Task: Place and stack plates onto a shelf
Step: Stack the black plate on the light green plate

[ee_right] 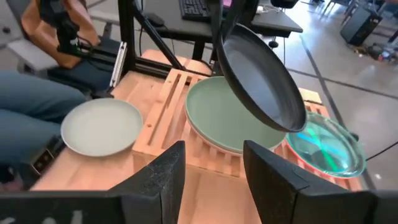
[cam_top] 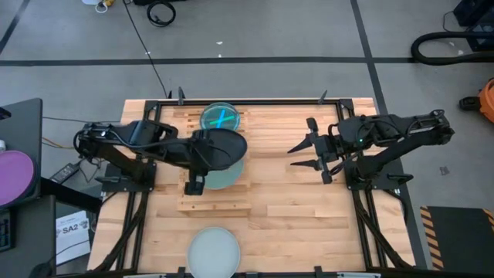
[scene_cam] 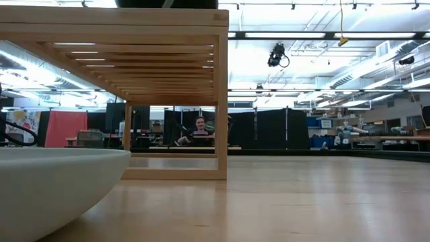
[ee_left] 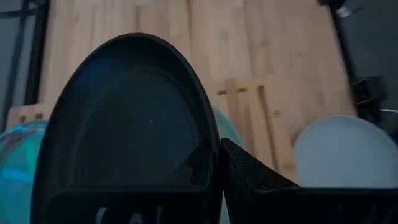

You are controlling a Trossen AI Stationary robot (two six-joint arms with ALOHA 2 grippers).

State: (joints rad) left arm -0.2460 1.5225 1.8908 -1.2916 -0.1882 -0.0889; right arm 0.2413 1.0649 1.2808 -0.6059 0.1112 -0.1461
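A dark round plate (cam_top: pixel 224 148) hangs tilted over the light-wood slatted shelf (cam_top: pixel 212 205), with my left gripper (ee_left: pixel 214 171) shut on it. Under it a mint-green plate (ee_right: pixel 224 118) lies flat on the slats. A translucent blue plate (cam_top: pixel 221 117) lies at the shelf's far end. A whitish plate (cam_top: pixel 214 249) rests on the tabletop near the front edge. My right gripper (cam_top: pixel 305 154) stands open to the right of the shelf, holding nothing. My left gripper pinches the dark plate's rim (ee_left: pixel 210 158) on the side toward the left arm. One finger (ee_left: pixel 255 180) shows beside the rim; the other shows dark against the plate's face. The fingers slant down from the table's left. The plate is clear of the mint-green plate, tilted, its free edge (ee_right: pixel 292 121) lowest.
A purple disc (cam_top: pixel 15 174) lies on a side table off the left edge. A seated person's legs (ee_right: pixel 37 93) show beyond the table in the right wrist view. Bare planks (cam_top: pixel 309 208) lie right of the shelf.
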